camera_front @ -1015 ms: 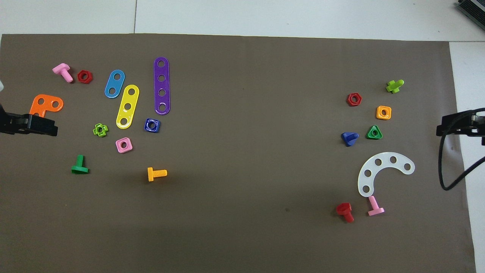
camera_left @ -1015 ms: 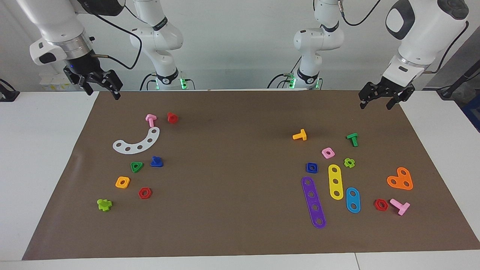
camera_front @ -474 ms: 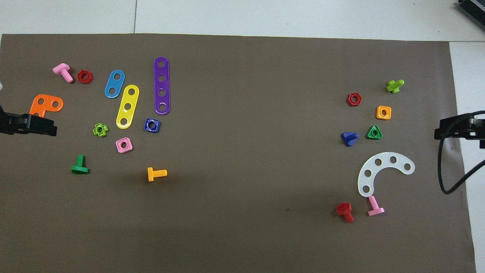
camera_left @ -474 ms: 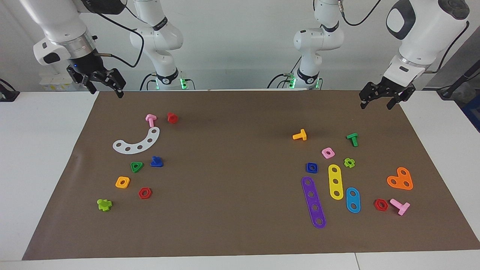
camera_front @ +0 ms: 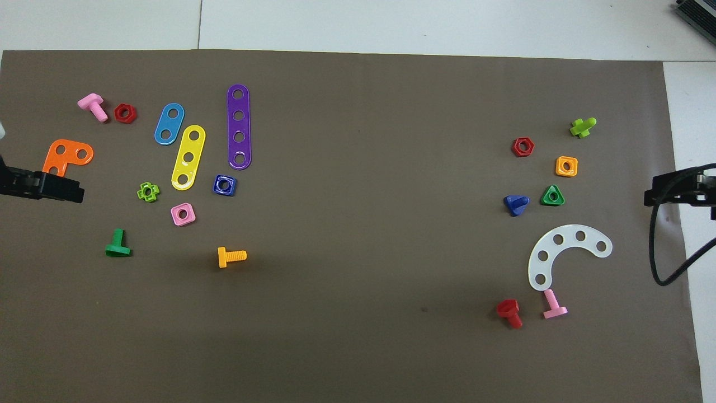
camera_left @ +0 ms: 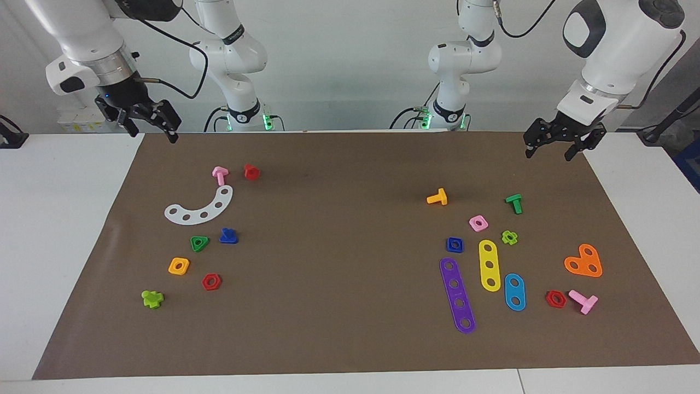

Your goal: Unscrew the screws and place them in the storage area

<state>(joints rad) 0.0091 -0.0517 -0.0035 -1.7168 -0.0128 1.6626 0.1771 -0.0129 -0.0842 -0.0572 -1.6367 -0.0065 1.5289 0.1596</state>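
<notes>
blue screw [camera_left: 228, 236] beside green nut [camera_left: 199, 243], R-arm end of table; blue nut [camera_left: 454, 244] by purple strip [camera_left: 458, 295] | light, stiff, slick plastic; grip head edges | left gripper [camera_left: 555, 146] & right gripper [camera_left: 149, 126]: jaws wide, empty, raised over mat ends

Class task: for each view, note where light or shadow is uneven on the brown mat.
Facing view: a pale sheen on the brown mat at the right arm's end, beside the green triangular nut. Overhead view: the mat darkens toward the robots, with a soft shadow beside the orange screw.
</notes>
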